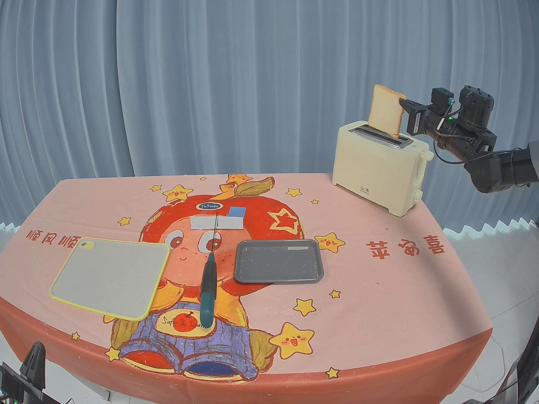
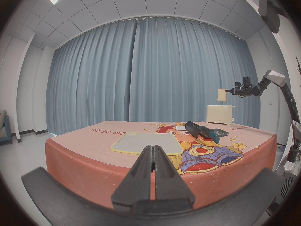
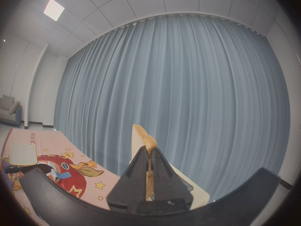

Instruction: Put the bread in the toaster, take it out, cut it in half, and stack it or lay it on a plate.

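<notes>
Right gripper [image 1: 405, 105]: pinched tight on the upper edge of the bread [image 1: 386, 110], jaws parted only by the thickness of the slice. Holds it upright over the toaster [image 1: 379, 169], lower edge at the slot; whether going in or coming out, cannot tell. Left gripper [image 2: 153, 151]: closed on nothing, low off the near table edge. Slice whole. Knife [image 1: 209, 287]: on its edge, blade upright in the holder between cutting board [image 1: 109, 276] and plate [image 1: 279, 262], well apart from the toaster. Judged at the toaster stage only; halving and plating not yet done.
</notes>
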Available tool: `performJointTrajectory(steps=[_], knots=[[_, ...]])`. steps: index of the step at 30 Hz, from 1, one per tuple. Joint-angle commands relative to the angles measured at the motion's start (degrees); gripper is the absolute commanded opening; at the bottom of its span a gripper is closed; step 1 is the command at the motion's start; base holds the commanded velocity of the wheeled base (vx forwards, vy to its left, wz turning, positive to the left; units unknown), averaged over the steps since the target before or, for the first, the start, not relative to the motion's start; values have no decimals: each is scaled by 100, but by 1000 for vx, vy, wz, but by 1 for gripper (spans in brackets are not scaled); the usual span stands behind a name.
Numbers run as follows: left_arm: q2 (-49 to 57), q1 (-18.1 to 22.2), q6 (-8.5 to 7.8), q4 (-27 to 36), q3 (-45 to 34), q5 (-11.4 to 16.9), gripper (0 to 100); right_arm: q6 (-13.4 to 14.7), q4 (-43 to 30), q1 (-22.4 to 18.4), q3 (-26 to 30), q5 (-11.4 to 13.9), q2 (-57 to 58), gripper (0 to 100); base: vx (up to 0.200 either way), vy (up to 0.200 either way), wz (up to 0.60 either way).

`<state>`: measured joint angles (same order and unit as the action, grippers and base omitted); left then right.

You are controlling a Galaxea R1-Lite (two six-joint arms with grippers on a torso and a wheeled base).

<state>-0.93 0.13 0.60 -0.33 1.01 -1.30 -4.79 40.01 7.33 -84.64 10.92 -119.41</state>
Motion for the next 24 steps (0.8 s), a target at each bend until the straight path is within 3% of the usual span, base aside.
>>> performJointTrajectory(steps=[1, 16, 24], knots=[[31, 4, 2, -2, -101, -1, 0, -4, 51, 120, 308, -29, 392, 0, 0, 0, 0], [31, 13, 2, -11, -101, -1, 0, -4, 68, 410, 2232, -38, 1877, 0, 0, 0, 0], [22, 13, 19, -20, -101, -1, 0, 4, 68, 463, 2883, -29, 2369, 0, 0, 0, 0]])
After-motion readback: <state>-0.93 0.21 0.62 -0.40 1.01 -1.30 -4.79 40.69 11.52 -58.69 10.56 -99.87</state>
